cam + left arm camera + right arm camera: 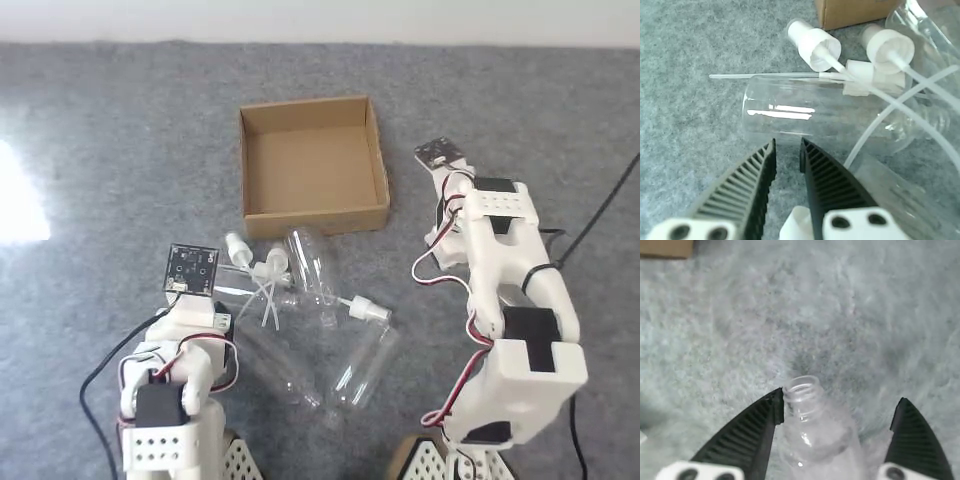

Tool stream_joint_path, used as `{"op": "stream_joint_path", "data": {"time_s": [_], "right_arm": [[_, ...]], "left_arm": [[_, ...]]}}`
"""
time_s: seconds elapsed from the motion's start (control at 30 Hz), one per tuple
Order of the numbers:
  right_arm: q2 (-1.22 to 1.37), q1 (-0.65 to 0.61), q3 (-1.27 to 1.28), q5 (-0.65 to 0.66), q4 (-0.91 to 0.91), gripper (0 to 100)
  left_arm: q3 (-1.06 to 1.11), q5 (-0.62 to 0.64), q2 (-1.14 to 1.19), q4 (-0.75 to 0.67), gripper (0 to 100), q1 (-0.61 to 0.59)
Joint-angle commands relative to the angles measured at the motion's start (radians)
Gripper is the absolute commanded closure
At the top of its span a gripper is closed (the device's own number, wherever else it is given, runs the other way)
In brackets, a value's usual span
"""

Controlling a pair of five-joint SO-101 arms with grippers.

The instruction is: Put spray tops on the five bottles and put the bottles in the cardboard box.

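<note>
**Ana:** Where is the cardboard box (315,216)?

**Ben:** It's on the grey tabletop (110,140), midway along and toward the far edge. It's open on top, with its bare floor showing.

**Ana:** And the bottles?

**Ben:** A cluster of clear bottles (312,265) lies on the near side of the box, around the middle of the tabletop. White spray tops (240,247) lie loose among them, and their thin dip tubes (268,305) cross each other. One spray head (369,311) lies loose by the cluster's rightmost bottle (362,372).

**Ana:** What about the left side?

**Ben:** The left arm (165,405) stands at the near edge, left of the cluster. The left gripper (787,146) has its jaws only a narrow slit apart and nothing between them. The tips are just short of a bottle lying on its side (825,117). Two spray tops lie just beyond that bottle, toward the box corner.

**Ana:** And the right?

**Ben:** The right arm (515,300) stretches from the near edge toward the ground right of the box. The right gripper (841,399) has its jaws spread wide. An open-necked bottle (815,435) sits between them. One jaw tip touches its neck and the other is well apart, so the bottle isn't clamped.
</note>
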Motion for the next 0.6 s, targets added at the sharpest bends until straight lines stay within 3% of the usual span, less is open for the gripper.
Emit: {"op": "stream_joint_path", "data": {"time_s": [0.0,0.1,0.23,0.57], "right_arm": [[-0.068,-0.01,-0.046,0.071,0.01,68.7],[-0.067,-0.01,-0.044,0.101,0.028,67.5],[-0.067,-0.021,-0.049,0.126,0.079,58.6],[-0.067,-0.025,-0.043,0.229,0.15,58.2]], "left_arm": [[-0.002,0.009,-0.018,0.005,93,0.0],[-0.002,0.009,-0.018,0.005,93,0.0],[-0.002,0.009,-0.018,0.005,93,0.0],[-0.002,0.009,-0.018,0.005,93,0.0]]}}
